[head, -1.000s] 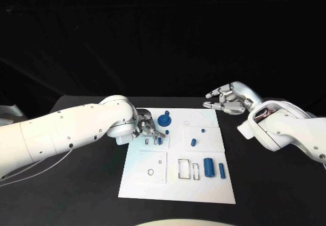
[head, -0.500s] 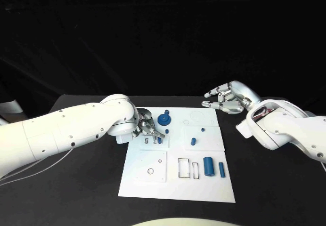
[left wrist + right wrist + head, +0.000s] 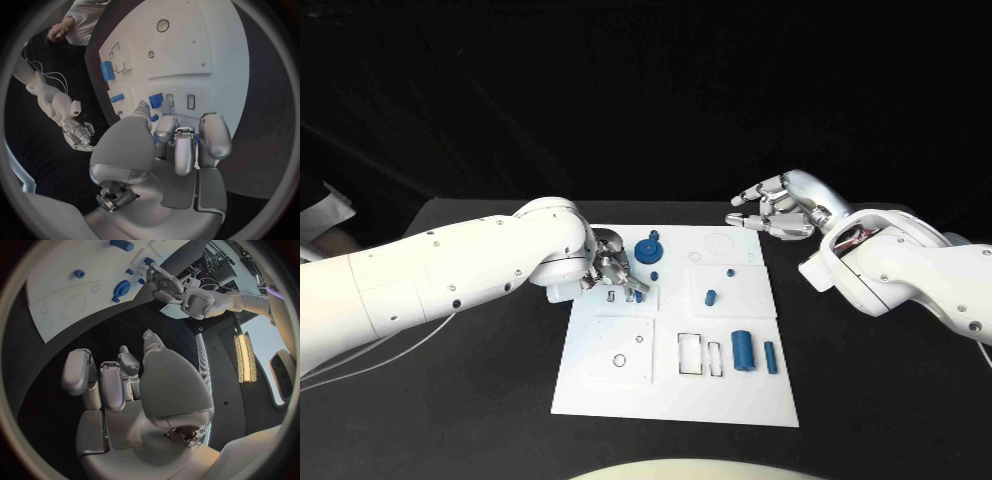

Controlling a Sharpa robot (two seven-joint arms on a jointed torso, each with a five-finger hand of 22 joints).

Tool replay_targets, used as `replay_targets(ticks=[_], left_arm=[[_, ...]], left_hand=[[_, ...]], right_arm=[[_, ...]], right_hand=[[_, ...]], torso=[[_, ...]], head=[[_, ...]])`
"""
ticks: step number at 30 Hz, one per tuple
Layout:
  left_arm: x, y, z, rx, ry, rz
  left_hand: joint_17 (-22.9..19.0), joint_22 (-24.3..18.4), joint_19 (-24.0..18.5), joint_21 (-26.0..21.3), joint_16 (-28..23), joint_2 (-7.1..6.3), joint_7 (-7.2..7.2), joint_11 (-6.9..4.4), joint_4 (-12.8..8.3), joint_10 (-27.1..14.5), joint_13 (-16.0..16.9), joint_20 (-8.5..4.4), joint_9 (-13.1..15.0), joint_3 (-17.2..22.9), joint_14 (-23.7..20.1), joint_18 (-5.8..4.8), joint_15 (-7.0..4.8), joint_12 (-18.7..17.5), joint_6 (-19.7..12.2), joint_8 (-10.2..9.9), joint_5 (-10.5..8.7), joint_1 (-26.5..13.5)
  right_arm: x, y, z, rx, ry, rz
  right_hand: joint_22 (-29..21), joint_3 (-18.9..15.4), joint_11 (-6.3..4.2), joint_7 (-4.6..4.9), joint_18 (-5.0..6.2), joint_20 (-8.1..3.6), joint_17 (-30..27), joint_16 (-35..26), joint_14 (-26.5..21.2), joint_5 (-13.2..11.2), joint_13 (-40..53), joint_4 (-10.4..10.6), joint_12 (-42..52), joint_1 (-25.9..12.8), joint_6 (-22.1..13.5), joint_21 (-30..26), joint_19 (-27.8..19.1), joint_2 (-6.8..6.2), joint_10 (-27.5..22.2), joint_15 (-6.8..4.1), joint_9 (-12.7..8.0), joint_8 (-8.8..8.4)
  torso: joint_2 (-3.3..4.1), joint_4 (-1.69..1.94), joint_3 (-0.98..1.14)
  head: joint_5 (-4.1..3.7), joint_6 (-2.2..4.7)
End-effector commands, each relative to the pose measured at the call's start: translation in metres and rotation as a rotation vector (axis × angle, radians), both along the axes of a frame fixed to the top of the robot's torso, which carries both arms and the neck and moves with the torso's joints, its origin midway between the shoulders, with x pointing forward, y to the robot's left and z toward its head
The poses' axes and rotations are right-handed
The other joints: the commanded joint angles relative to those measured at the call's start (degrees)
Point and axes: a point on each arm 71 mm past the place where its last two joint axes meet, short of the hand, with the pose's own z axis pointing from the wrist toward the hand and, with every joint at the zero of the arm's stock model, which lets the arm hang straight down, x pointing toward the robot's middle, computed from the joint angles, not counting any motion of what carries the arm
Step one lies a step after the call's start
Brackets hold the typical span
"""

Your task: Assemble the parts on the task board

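Head view: white task board [image 3: 678, 390] mid black table [image 3: 459, 400], blue parts [image 3: 743, 350] scattered on it. Left hand [image 3: 613, 273] at board's left edge, fingers bunched over a small blue piece [image 3: 638, 294]; grip unclear. Right hand [image 3: 776, 212] curled, empty, off board's far right corner.
Left wrist view: fingers [image 3: 176, 145] pressed together above board.
Right wrist view: fingers [image 3: 106, 380] curled, empty, over table.

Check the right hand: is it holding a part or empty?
Empty. The right hand hovers beside the task board's far corner, fingers loosely curled around nothing.

Robot lab, black table [image 3: 473, 400], dark backdrop, white task board [image 3: 678, 395], two white arms
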Motion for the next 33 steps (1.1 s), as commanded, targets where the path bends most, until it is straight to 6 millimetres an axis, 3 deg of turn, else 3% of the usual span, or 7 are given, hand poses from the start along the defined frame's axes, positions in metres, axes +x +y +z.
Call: replay_targets(ticks=[1,33], left_arm=[[-0.0004,-0.0019,0.0001,0.016,0.006,-0.018],[0.0007,-0.0067,-0.0007,0.015,0.014,-0.025]], left_hand=[[12.4,0.1,0.5,0.3,-0.3,-0.07,-0.07,-0.19,0.0,0.1,0.1,-0.08,0.1,0.4,5.3,-0.94,-0.25,0.4,-0.3,0.3,-0.09,0.6],[12.4,0.3,0.6,0.4,-0.3,0.43,-0.13,-0.24,-0.1,0.3,0.4,-0.11,0.5,1.1,5.3,-0.98,-0.29,0.7,-0.3,0.5,-0.09,1.3]], right_arm=[[-0.001,0.0023,-0.0006,-0.012,0.0,0.017],[-0.0021,0.0054,-0.001,-0.014,0.004,0.027]], right_hand=[[-0.1,-0.4,0.05,-0.29,0.48,-0.11,-0.1,-0.3,1.7,0.4,0.0,0.1,-0.2,-0.1,-0.1,-0.2,-0.4,0.46,-0.3,-0.52,-0.1,0.36],[-0.1,-0.4,0.02,-0.31,0.48,-0.12,-0.1,-0.4,1.7,0.6,0.0,0.1,-0.2,-0.1,0.0,-0.3,-0.4,0.74,-0.2,-0.54,-0.1,0.46]], torso=[[0.01,0.0,0.01],[-0.03,0.22,0.0]], head=[[-0.06,-0.08],[-0.46,-0.79]])
